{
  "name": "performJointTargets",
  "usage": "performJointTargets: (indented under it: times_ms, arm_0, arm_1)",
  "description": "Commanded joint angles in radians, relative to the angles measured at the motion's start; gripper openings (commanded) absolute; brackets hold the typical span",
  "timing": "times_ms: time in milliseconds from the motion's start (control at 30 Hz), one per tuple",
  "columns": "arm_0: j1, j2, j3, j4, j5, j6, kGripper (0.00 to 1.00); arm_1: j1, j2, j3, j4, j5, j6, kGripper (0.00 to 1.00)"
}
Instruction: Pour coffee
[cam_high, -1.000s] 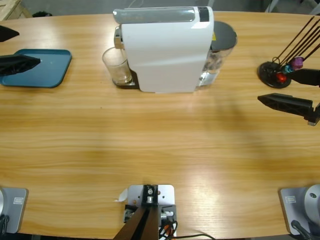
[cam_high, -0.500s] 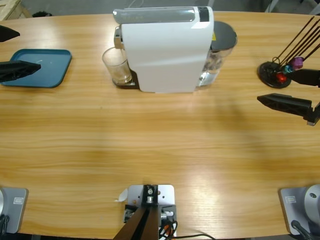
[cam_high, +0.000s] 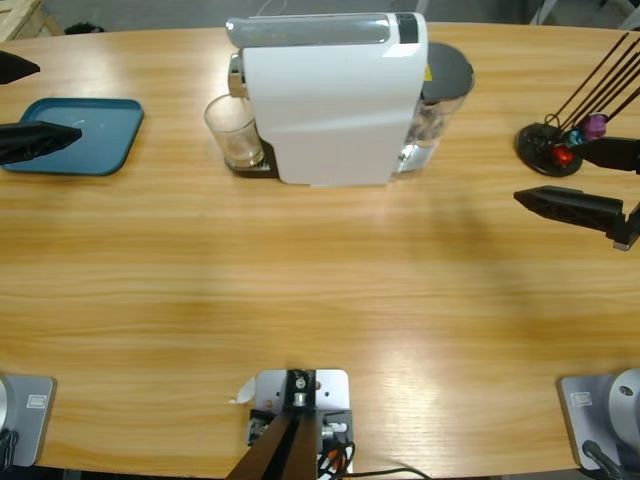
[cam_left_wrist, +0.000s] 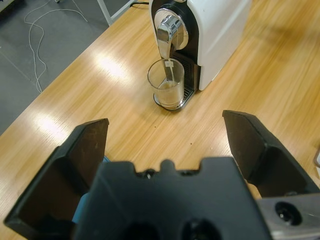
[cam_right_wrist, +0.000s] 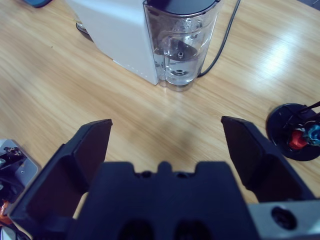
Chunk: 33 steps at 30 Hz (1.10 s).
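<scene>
Barely anything differs from a moment ago: the left tool (cam_high: 22, 105) has only eased a touch back toward its own edge, over the blue tray (cam_high: 95, 150), and its jaws stand wide apart with nothing between them. Well ahead of it, straight along its line of sight, the glass (cam_left_wrist: 166, 84) stands under the spout (cam_left_wrist: 166, 36) of the white coffee machine (cam_high: 335, 95). The coffee (cam_left_wrist: 168, 88) shows only as a shallow pale layer in the bottom of that glass. Beyond the machine, the right tool (cam_high: 592, 180) hangs with jaws spread and empty, the water tank (cam_right_wrist: 181, 42) ahead of it and the capsule stand (cam_right_wrist: 295, 131) just off to its side. Judging by this, the pour hasn't begun; the glass is untouched, and the left tool looks best placed to reach it.
</scene>
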Motion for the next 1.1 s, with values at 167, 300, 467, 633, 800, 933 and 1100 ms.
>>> performJointTargets:
  times_ms: [167, 300, 467, 633, 800, 933, 1100]
  arm_0:
    - [-0.008, 0.01, 0.028, 0.008, -0.014, 0.008, 0.982]
    - [-0.008, 0.012, 0.029, 0.008, -0.014, 0.005, 0.982]
    - [-0.008, 0.012, 0.026, 0.008, -0.013, 0.003, 0.982]
    - [-0.008, 0.015, 0.026, 0.008, -0.012, 0.003, 0.982]
    - [-0.008, 0.016, 0.028, 0.008, -0.012, 0.003, 0.982]
    - [-0.008, 0.022, 0.026, 0.008, -0.012, 0.005, 0.982]
    - [-0.008, 0.027, 0.026, 0.007, -0.011, 0.007, 0.982]
  arm_1:
    - [0.002, 0.028, 0.039, -0.013, -0.004, 0.014, 1.0]
    - [0.002, 0.027, 0.039, -0.013, -0.004, 0.014, 1.0]
    - [0.002, 0.03, 0.04, -0.016, -0.004, 0.014, 1.0]
    - [0.002, 0.03, 0.043, -0.019, -0.004, 0.014, 1.0]
    - [0.002, 0.033, 0.044, -0.021, -0.004, 0.014, 1.0]
    - [0.002, 0.03, 0.045, -0.022, -0.004, 0.014, 1.0]
    - [0.002, 0.032, 0.045, -0.022, -0.004, 0.014, 1.0]
